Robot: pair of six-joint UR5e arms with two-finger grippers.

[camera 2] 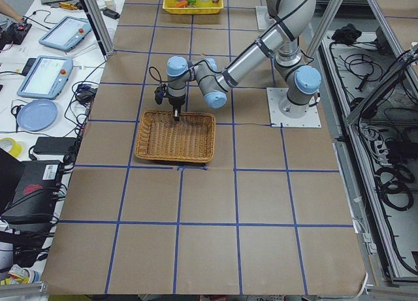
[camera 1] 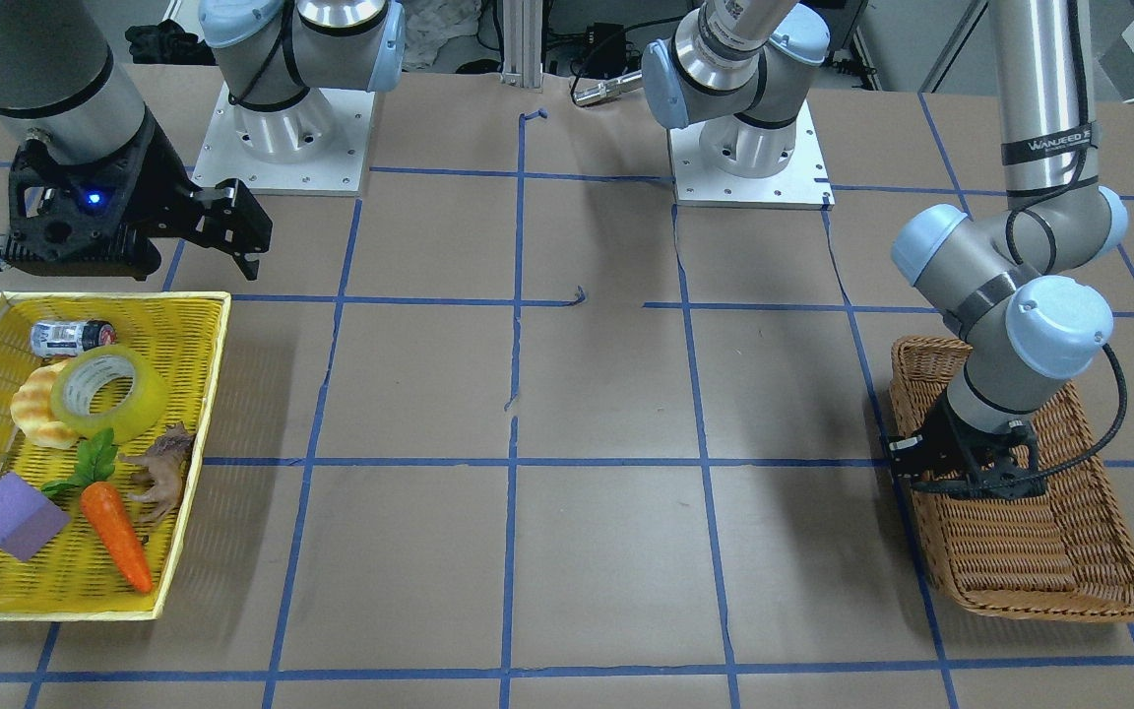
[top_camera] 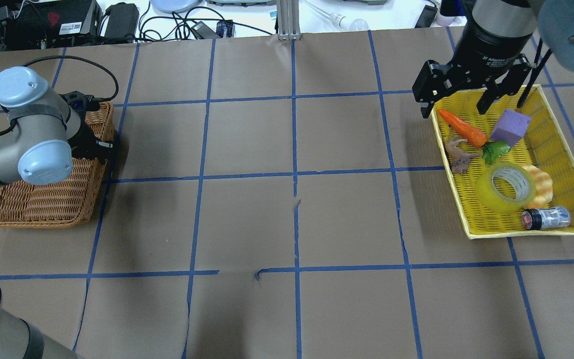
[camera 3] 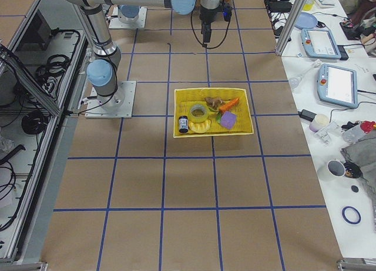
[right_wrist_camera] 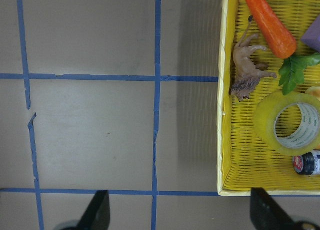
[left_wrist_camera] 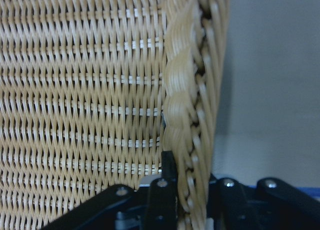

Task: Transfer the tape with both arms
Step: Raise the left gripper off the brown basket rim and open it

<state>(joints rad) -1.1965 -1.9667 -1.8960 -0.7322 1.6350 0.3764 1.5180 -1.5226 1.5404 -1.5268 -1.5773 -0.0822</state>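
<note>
The right tool (top_camera: 452,104) hangs high above the table (top_camera: 287,219) with its jaws spread wide and nothing between them. In its wrist view the fingertips (right_wrist_camera: 98,210) stand well apart, one over brown paper, the other just off a corner of the yellow basket (top_camera: 566,164), and neither touches anything. Below and to one side, the tape (top_camera: 487,195) lies in that basket with its hole facing up. It is tilted against a croissant toy (top_camera: 543,187), and a small can (top_camera: 546,218) lies just beside it. Next along are a brown lion figure (top_camera: 459,154), a carrot (top_camera: 459,127) and a purple block (top_camera: 510,127). Far across the table, at the other end, the left tool (camera 1: 971,483) is down at the wicker basket (camera 1: 1039,561). Its jaws are set narrow astride the rim, with one finger against the rim's inner side. The other finger is on the rim's outer side, but I cannot tell whether it pinches the rim or merely straddles it.
</note>
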